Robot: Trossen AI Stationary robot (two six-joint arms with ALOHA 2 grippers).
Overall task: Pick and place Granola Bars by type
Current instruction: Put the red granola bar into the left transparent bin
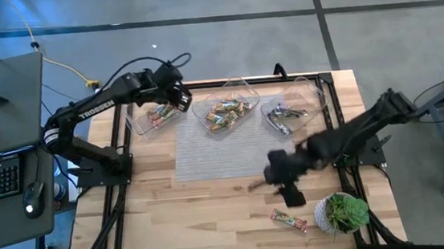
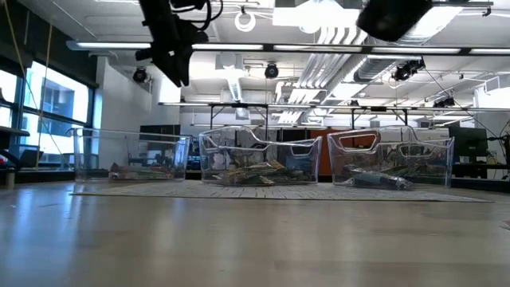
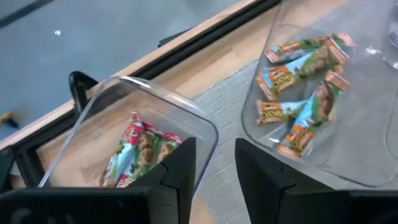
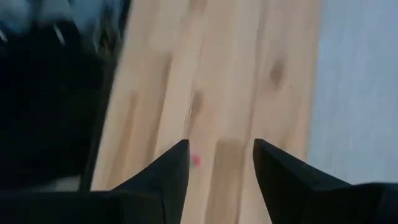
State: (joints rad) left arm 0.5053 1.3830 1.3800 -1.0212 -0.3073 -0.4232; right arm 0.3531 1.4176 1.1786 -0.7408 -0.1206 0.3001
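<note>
My left gripper (image 1: 180,102) hangs open over the left clear tub (image 1: 150,119), with nothing between its fingers (image 3: 180,171). Red-orange bars (image 3: 138,151) lie in that tub. Green-tan bars (image 3: 303,81) fill the middle tub (image 1: 226,113), and silver-grey ones (image 1: 287,115) lie in the right tub. My right gripper (image 1: 293,195) is open above the bare wood near the table's right front. One red-orange bar (image 1: 288,220) lies flat on the table just nearer than it. A small dark mark in the wood lies to its left.
A grey mat (image 1: 220,153) lies in front of the three tubs. A potted green plant (image 1: 342,212) stands at the near right corner, close to the loose red-orange bar. A desk with a keyboard and mouse (image 1: 1,180) stands left of the table.
</note>
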